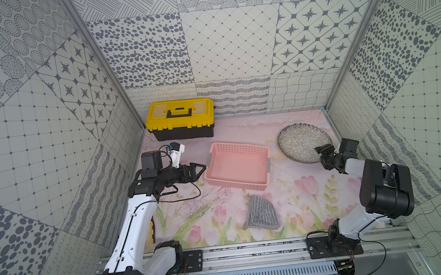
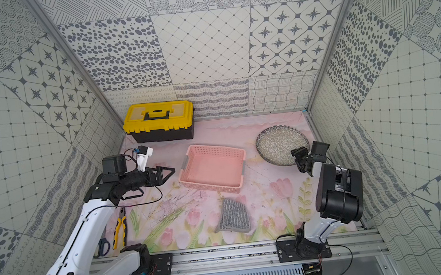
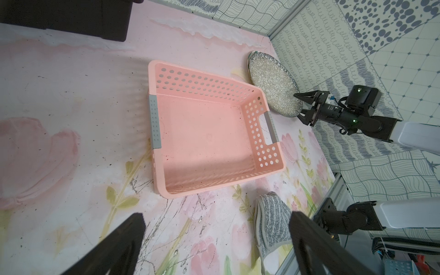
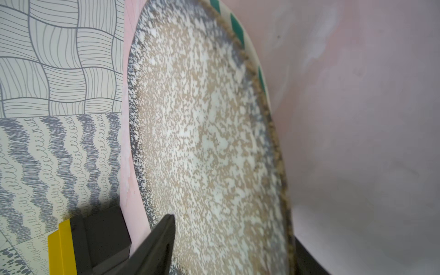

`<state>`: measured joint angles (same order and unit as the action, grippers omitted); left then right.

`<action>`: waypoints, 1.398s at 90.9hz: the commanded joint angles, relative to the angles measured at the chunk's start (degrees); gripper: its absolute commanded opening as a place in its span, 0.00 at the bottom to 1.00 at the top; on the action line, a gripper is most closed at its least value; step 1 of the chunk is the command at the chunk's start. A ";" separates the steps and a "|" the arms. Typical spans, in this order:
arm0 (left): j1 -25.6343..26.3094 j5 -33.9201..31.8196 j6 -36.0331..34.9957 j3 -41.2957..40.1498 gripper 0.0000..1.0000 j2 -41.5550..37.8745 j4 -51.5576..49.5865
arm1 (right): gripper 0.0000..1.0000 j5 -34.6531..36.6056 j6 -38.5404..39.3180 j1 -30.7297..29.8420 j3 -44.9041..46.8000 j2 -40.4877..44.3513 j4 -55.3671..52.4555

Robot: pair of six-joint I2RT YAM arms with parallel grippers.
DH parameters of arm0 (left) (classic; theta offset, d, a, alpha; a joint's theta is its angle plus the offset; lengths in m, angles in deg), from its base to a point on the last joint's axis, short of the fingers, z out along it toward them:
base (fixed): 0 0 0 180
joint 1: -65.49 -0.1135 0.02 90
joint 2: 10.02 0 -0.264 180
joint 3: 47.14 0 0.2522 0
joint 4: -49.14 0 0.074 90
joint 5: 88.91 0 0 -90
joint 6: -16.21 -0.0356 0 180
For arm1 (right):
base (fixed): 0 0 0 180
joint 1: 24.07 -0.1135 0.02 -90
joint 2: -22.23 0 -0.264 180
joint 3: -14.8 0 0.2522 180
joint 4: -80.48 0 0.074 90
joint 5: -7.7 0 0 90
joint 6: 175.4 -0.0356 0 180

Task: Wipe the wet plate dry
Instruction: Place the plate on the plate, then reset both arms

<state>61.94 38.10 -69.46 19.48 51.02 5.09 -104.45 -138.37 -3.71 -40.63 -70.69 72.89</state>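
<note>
Progress: by the look of things the wiping has not begun; fetching the cloth and all the rubbing are left to do.
Surface (image 1: 289, 192): pink and floral, carrying everything named below.
Basket (image 1: 236, 149): pink and empty, mid-surface, between the left claw and the plate.
Plate (image 1: 305, 141): speckled, beside the right edge of the surface, toward the far right corner; any wetness cannot be made out.
Cloth (image 1: 262, 212): grey striped and folded, near the front edge, well apart from the plate and from both claws.
Right claw (image 1: 322, 156): at the plate's near rim with jaws parted, one over the face and one under the rim. It straddles the rim and does not appear to pinch it.
Left claw (image 2: 168, 173): spread wide and empty, hovering beside the basket on the side toward the surface's left edge.
</note>
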 commanded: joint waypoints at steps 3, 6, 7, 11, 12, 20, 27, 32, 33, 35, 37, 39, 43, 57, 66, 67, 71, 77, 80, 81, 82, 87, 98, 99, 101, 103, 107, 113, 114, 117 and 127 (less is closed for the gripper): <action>-0.23 -1.47 -2.76 2.01 1.00 -0.40 -1.29 | 0.69 1.04 3.45 0.45 -3.22 4.25 -0.19; -0.28 -1.62 -3.21 2.21 1.00 -0.51 -1.69 | 0.71 1.75 3.93 0.55 -3.55 4.87 -1.65; -0.26 -1.78 -3.38 2.27 1.00 -0.58 -1.79 | 0.72 1.97 4.15 0.55 -3.66 5.08 -2.37; -0.23 -2.21 -4.08 2.45 1.00 -0.72 -2.02 | 0.74 2.80 4.89 0.63 -4.32 5.87 -4.57; -0.23 -2.30 -4.25 2.44 1.00 -0.77 -2.13 | 0.74 2.98 5.11 0.64 -4.44 6.15 -4.98; -0.25 -2.97 -5.76 2.48 1.00 -1.15 -2.49 | 0.81 4.79 6.33 0.82 -4.72 8.34 -8.33; -0.25 -3.92 -6.89 2.50 1.00 -1.22 -2.96 | 0.83 5.80 7.37 0.97 -4.61 10.60 -10.31; -0.31 -4.72 -7.56 2.46 1.00 -1.21 -3.09 | 0.85 6.44 8.10 1.00 -4.52 12.77 -12.30; -0.27 -4.92 -7.66 2.44 1.00 -1.24 -3.10 | 0.85 6.52 8.25 0.95 -4.45 13.30 -12.58; -0.24 -5.35 -7.76 2.38 1.00 -1.20 -3.07 | 0.85 6.71 8.52 0.99 -4.22 14.28 -13.18; -0.23 -5.83 -7.79 2.35 1.00 -1.19 -2.88 | 0.86 6.76 8.66 0.95 -3.86 15.32 -13.75; -0.27 -6.34 -7.77 2.10 1.00 -1.23 -2.51 | 0.86 6.81 8.85 0.94 -3.42 16.68 -14.04; -0.30 -7.53 -7.76 1.64 1.00 -1.23 -1.74 | 0.87 6.86 9.26 0.91 -2.51 19.36 -14.64; -0.27 -10.15 -6.70 -0.77 1.00 -1.20 2.14 | 0.88 5.67 11.36 -0.26 0.55 29.39 -17.42; -0.27 -11.07 -5.44 -2.98 1.00 -0.95 6.23 | 0.87 6.97 14.30 -5.17 2.07 36.00 -19.41; -0.29 -11.16 -5.38 -3.18 1.00 -0.94 6.83 | 0.87 7.49 15.00 -5.60 2.23 36.69 -19.69; -0.26 -11.67 -4.81 -4.95 1.00 -0.59 9.61 | 0.87 10.00 17.43 -9.36 2.78 39.48 -20.88; -0.29 -12.33 -5.04 -7.91 1.00 0.08 14.04 | 0.87 14.24 20.84 -15.79 4.15 43.62 -21.48; -0.24 -11.48 -6.65 -9.68 1.00 0.40 16.59 | 0.87 17.45 22.22 -18.68 4.91 45.40 -21.55; -0.23 -11.29 -7.29 -10.22 1.00 0.49 17.55 | 0.87 18.35 22.74 -20.13 5.19 46.09 -21.51; -0.23 -11.14 -7.88 -11.11 1.00 0.53 18.55 | 0.87 18.98 23.27 -21.04 5.63 46.66 -21.36; -0.23 -11.88 -8.96 -14.97 1.00 0.74 25.33 | 0.88 22.80 26.37 -26.03 7.40 48.95 -20.17; -0.23 -13.69 -9.40 -25.66 1.00 1.75 43.62 | 0.96 28.98 30.88 -31.35 10.18 51.70 -18.02; -0.23 -13.75 -9.24 -26.43 1.00 2.00 45.39 | 0.97 29.17 31.07 -31.43 10.28 51.70 -17.90; -0.23 -13.69 -8.90 -27.64 1.00 2.62 48.80 | 0.97 29.40 31.54 -31.50 10.31 51.77 -17.65; -0.23 -13.19 -8.47 -28.85 1.00 3.44 51.35 | 0.97 29.44 32.10 -31.52 10.36 51.63 -17.17; -0.29 -12.32 -7.89 -30.10 1.00 5.50 55.66 | 0.97 29.55 33.45 -31.52 10.38 51.26 -15.73; -0.25 -12.11 -6.70 -30.98 1.00 10.08 61.28 | 0.97 30.56 34.65 -31.52 12.95 50.36 -11.89; -0.28 -12.26 -6.44 -31.02 1.00 10.91 62.44 | 0.97 30.71 34.84 -31.48 13.29 50.24 -11.05; -0.26 -12.64 -5.55 -30.96 1.00 13.67 65.49 | 0.97 30.88 36.48 -31.56 14.91 49.99 -8.28; -0.26 -14.10 -3.20 -30.95 1.00 22.17 75.88 | 0.97 30.47 44.51 -31.78 20.55 49.83 2.84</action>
<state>61.94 25.73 -75.42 -10.16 63.02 49.20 -76.19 -103.77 -34.99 -24.48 -20.16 61.72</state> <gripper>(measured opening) 0.996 0.970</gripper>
